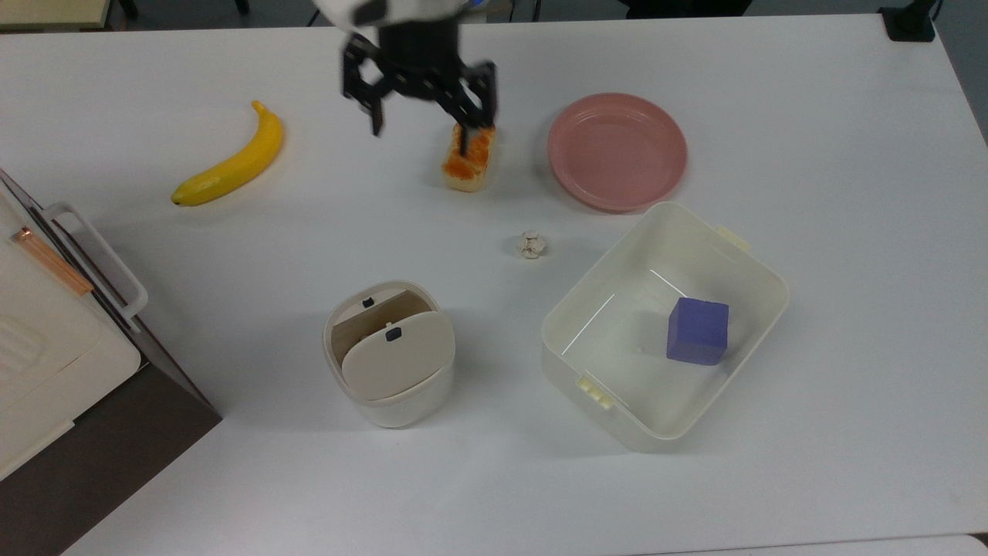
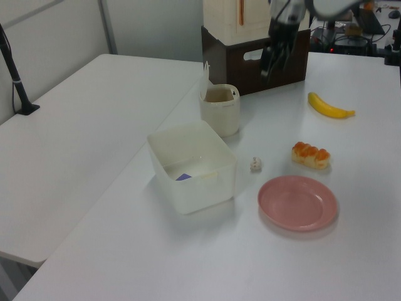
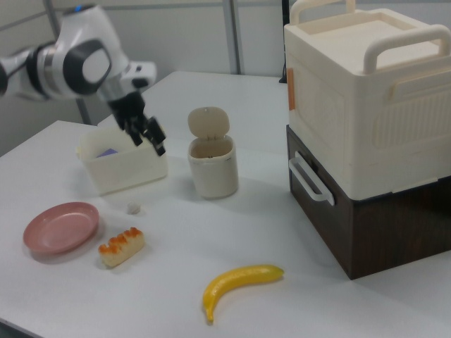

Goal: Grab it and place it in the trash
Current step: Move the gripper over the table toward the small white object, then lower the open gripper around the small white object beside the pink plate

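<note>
**Paper ball sits below the claw, toward the bin and tub**

White tabletop (image 1: 810,116) runs matte and bare under everything you have to deal with. Your gripper (image 1: 421,120) hangs above it with its two dark fingers spread apart and nothing between them; in the top view it sits over the upper end of the orange-glazed bread roll (image 1: 468,164).

The relation that matters: the crumpled paper ball (image 1: 531,245) lies lower in the top view and a little toward the top view's right of the claw, past the roll's far end and well apart from the fingers. The ball has no long axis to speak of (it is roughly round, off-white with greyish creases), so I judge any finger orientation should close on it. It looks light and soft, likely to squash rather than slip.

Watch the neighbours. A smooth pink plate (image 1: 617,150) lies up and to the top view's right of the ball. The rectangular cream tub (image 1: 764,270), glossy plastic with a purple cube (image 1: 698,330) inside, stands near it on the top view's right. Your target, the small rounded swing-lid bin (image 1: 390,354), stands lower and to the top view's left of the ball, its flap tipped so part of the tan inside shows. A yellow banana (image 1: 231,158) lies well clear.
</note>
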